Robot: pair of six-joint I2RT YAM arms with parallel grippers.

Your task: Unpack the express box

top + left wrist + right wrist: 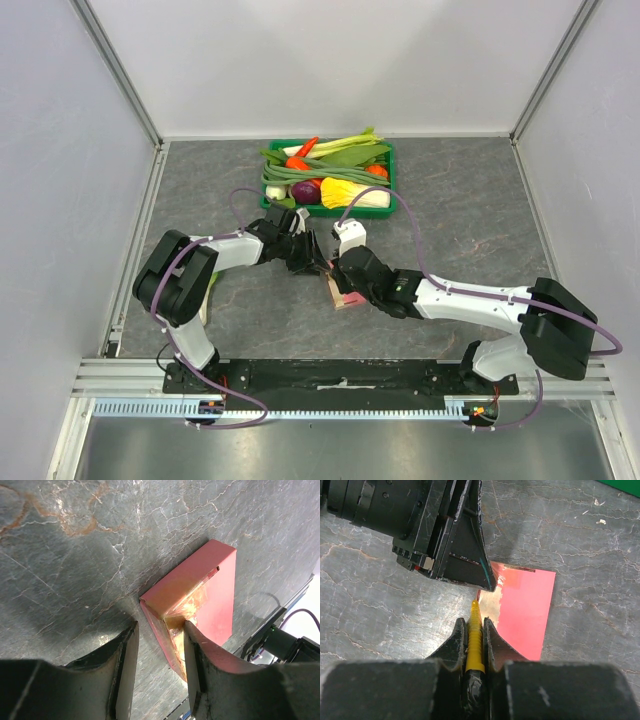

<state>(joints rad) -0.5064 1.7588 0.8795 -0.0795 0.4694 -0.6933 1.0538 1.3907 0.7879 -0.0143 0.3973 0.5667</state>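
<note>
At the centre of the counter [200,190], my right pincer [476,625] is clamped on a thin yellow tool [475,645], jaws pressed together on it. The tool's tip reaches the shiny taped corner of the express box [525,610].

My left pincer [160,627] comes in from the opposite side with jaws apart and nothing held. One finger [200,670] is right at the box's taped corner (contact or just beside, can't tell). The other finger [122,665] sits off the box over bare counter. In the right wrist view the left pincer's black body hangs just above the same corner.

The box lies flat on the counter, pink, closed, with a narrow slit in its top face. From above I see it mostly hidden under the right pincer, between the two arms. A green crate [391,190] of vegetables [345,155] sits farther back, well apart from the box.
</note>
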